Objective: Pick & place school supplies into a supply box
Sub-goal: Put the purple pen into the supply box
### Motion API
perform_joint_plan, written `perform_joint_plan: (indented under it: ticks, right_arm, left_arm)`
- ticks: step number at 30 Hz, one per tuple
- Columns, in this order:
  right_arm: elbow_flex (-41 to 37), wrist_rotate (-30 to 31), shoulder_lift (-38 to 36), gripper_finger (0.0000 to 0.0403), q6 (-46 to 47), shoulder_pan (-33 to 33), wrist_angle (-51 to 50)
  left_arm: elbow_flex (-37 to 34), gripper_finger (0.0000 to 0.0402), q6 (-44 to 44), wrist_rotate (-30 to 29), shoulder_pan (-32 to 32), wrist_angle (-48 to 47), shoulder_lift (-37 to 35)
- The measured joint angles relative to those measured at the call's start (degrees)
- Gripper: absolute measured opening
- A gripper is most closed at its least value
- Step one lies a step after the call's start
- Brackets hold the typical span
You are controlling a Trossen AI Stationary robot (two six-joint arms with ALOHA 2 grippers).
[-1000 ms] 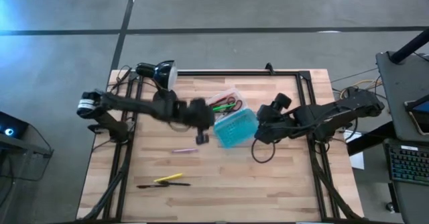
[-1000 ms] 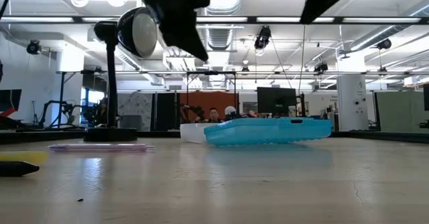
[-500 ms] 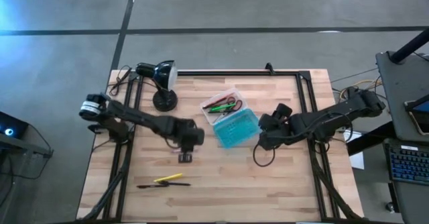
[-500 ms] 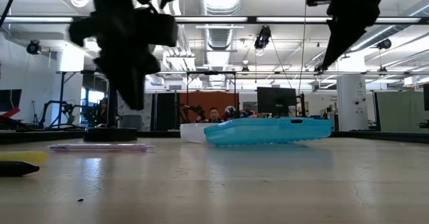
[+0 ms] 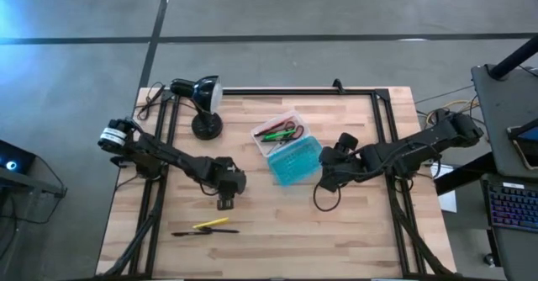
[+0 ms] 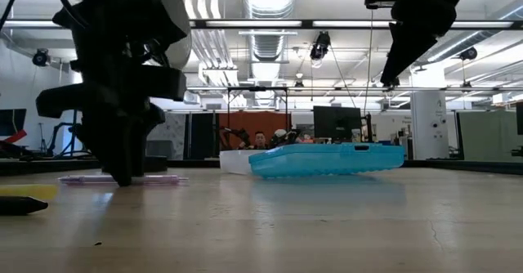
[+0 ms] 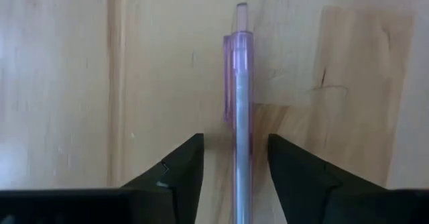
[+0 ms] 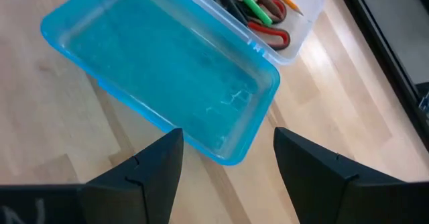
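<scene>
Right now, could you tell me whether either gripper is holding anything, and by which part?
Nothing is held. The left gripper is open astride the purple pen; the right gripper is open above the supply box.

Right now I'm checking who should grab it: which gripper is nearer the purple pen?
Left. The left gripper is down at the purple pen, one open finger on each side of it. The right gripper hangs open beside the supply box, farther away.
</scene>
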Motion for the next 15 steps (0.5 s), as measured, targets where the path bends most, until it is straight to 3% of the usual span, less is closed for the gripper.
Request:
perform_joint_plan:
  ticks: [5, 12, 15]
  right_arm:
    - [0.34, 0.03, 0.00, 0.0224, -0.14, 0.05, -0.02]
    - [0.12, 0.57, 0.00, 0.0224, 0.76, 0.04, 0.09]
    - [0.10, 0.62, 0.00, 0.0224, 0.80, 0.04, 0.09]
  left_arm:
    - [-4.74, 0.0122, 0.49, 0.98, 0.58, 4.74, -0.26]
    - [-10.14, 0.0020, -0.11, 0.42, 1.96, 10.79, 0.65]
    - [-10.46, 0.0014, -3.50, 1.05, 2.87, 11.20, 0.94]
